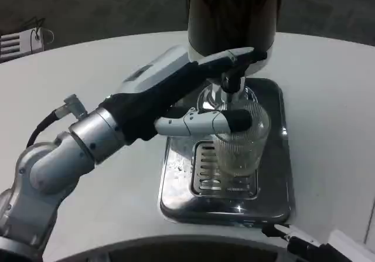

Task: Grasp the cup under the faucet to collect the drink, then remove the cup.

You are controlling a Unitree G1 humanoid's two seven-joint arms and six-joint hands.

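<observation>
A clear ribbed cup (240,142) stands upright on the grille of the steel drip tray (275,174), right below the black faucet (232,83) of the dark drink dispenser (234,10). My left hand (193,92) reaches in from the left to the faucet above the cup. Its thumb (205,122) shows in front of the cup, and its fingers (234,58) stretch out beside the faucet. I cannot tell whether there is liquid in the cup. A small part of my right hand (302,238) shows at the bottom right edge, away from the tray.
The dispenser and tray sit in the middle of the round white table (328,98). My left forearm (76,145) crosses the table's left half. Dark floor lies beyond the far rim, with a small white device (20,42) at the top left.
</observation>
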